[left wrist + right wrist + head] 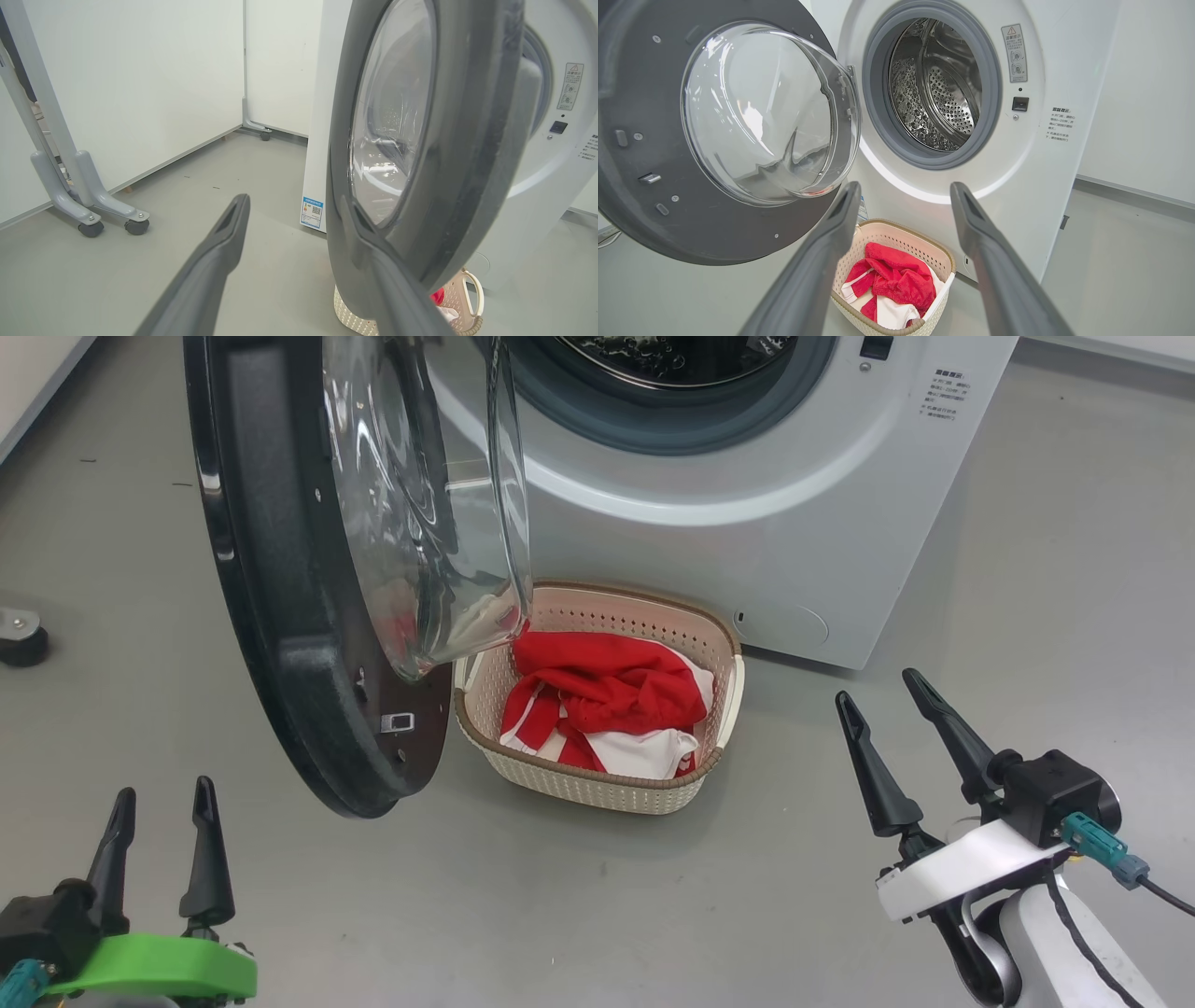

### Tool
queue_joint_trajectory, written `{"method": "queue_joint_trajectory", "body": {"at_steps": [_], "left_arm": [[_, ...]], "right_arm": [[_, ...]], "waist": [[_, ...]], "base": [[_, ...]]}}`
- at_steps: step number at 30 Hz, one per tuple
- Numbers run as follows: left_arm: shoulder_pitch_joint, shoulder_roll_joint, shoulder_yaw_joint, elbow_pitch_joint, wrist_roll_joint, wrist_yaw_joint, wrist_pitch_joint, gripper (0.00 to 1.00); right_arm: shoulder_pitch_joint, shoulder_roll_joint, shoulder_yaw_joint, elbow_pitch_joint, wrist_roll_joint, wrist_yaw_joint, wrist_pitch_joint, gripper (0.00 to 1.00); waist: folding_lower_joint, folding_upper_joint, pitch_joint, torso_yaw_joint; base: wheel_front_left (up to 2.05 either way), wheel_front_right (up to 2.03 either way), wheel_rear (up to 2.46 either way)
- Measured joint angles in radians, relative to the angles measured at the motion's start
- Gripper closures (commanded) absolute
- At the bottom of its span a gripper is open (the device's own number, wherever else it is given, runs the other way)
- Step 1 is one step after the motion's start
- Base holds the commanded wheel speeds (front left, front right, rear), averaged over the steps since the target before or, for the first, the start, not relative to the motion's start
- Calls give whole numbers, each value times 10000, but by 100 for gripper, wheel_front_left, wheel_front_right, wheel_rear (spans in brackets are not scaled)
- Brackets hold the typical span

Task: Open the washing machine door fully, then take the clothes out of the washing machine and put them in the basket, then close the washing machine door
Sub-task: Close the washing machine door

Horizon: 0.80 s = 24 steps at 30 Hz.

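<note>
Grey smooth floor (pixel 1027 569) is lying under everything, and white panels on wheeled feet (pixel 88 210) are standing behind at the left side. I am looking at the white washing machine (pixel 747 523). It is standing on this floor with its round mouth uncovered, and the right wrist view is showing me the shiny perforated steel drum (pixel 938 88) inside the grey rubber ring.

The washing machine door (pixel 280 616) is hanging open, swung out toward the robot's left. Its black rim is facing me edge-on in the head view and its clear glass bowl is bulging toward the machine. The lower part of this door is reaching over the left end of the basket (pixel 579 784).

The basket is sitting on the floor just in front of the machine, below the mouth. The clothes (pixel 607 695), red with white parts, are lying crumpled inside it.

The left gripper (pixel 165 789) is hovering low at the left, near the bottom edge of the door but apart from it. Its two fingers are parted by a moderate gap and are holding nothing. The right gripper (pixel 878 685) is hovering at the right of the basket, well apart from it. Its fingers are spread wide and are carrying nothing.
</note>
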Motion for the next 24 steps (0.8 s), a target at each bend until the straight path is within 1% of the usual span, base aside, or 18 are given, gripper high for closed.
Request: {"method": "queue_joint_trajectory", "body": {"at_steps": [21,23,24], "left_arm": [[-127,38,-59,161,12,0,-12,0],[-137,40,-96,180,12,0,-13,71],[-139,40,-125,190,10,0,-13,100]], "right_arm": [[17,0,46,6,0,0,0,0],[18,0,61,8,0,0,0,0],[18,0,69,8,0,0,0,0]], "waist": [[0,0,-44,-13],[0,0,-47,-11],[0,0,-48,-10]], "base": [[0,0,0],[0,0,0],[0,0,0]]}}
